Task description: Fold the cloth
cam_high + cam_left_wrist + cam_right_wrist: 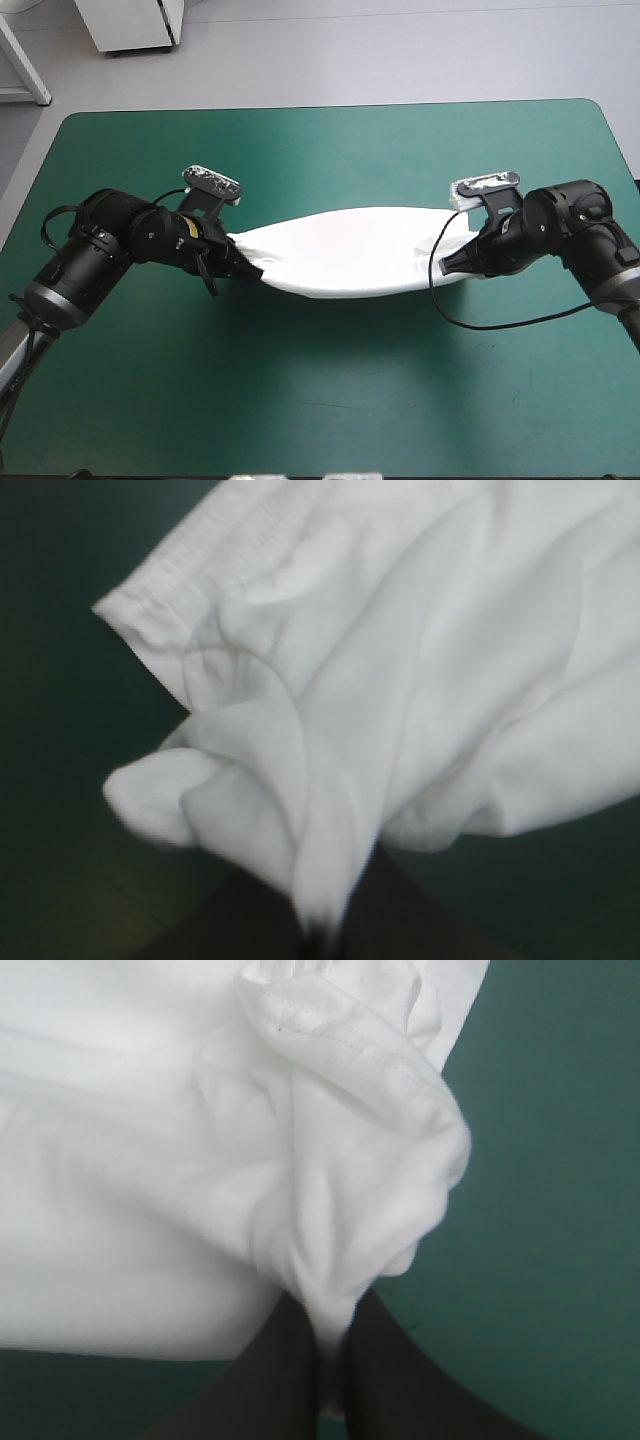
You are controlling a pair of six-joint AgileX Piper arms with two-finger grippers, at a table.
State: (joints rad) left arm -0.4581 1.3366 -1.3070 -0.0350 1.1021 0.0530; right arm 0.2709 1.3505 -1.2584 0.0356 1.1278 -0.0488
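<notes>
T-shirt | long axis left-right | ends pinched: left hand, right hand

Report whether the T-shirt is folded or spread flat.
Neither. The T-shirt is a bunched, wrinkled band stretched between the left gripper and the right gripper, each shut on one end. No neat fold shows.

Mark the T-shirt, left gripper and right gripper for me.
T-shirt (pixel 350 250): high view, middle of the white span stretched between the arms.
left gripper (pixel 252 268): high view, fingertips pinching the T-shirt's end.
right gripper (pixel 332 1310): right wrist view, between its black fingertips, T-shirt pinched there.
</notes>
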